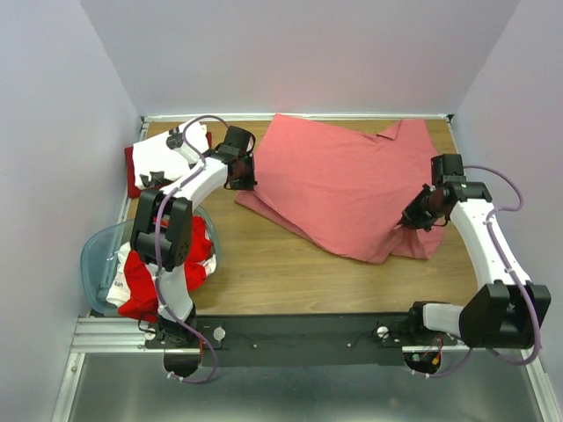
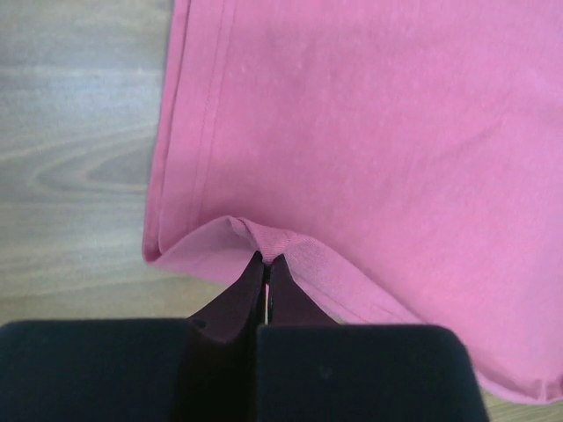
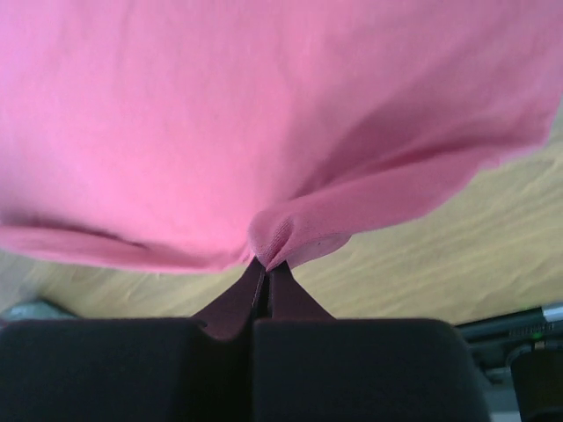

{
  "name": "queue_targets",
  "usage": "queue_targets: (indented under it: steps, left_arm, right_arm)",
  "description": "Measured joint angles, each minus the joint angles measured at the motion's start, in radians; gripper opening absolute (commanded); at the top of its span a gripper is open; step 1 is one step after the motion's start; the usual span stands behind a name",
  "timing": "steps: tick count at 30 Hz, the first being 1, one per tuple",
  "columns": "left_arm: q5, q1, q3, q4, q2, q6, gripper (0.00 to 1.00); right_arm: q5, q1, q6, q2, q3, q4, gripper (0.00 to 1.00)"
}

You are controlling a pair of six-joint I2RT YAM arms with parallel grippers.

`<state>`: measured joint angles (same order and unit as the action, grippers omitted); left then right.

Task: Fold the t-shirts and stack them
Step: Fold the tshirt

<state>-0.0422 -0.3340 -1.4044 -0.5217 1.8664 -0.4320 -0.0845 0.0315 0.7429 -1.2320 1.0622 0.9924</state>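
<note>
The left gripper [image 2: 266, 264] clamps a hemmed edge of the salmon-pink t-shirt [image 1: 343, 185] at its fingertips. The right gripper [image 3: 266, 262] pinches the opposite edge, lifted. The shirt spreads between them. Best to carry both pinches across together, level and taut, for a straight fold.

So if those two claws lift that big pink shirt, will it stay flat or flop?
Probably floppy: the salmon-pink shirt puckers into a soft fold where the left gripper pinches its edge. It would likely sag between grips, since it bunches at the right gripper too. Seems light: fingertip pinches hold it.
</note>
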Motion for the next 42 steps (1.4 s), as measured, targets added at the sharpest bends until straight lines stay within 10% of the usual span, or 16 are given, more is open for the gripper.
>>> queue_targets:
  steps: [42]
  left_arm:
    - [-0.156, 0.111, -0.39, -0.04, 0.252, 0.047, 0.0]
  right_arm:
    - [0.077, 0.22, -0.248, -0.426, 0.279, -0.137, 0.01]
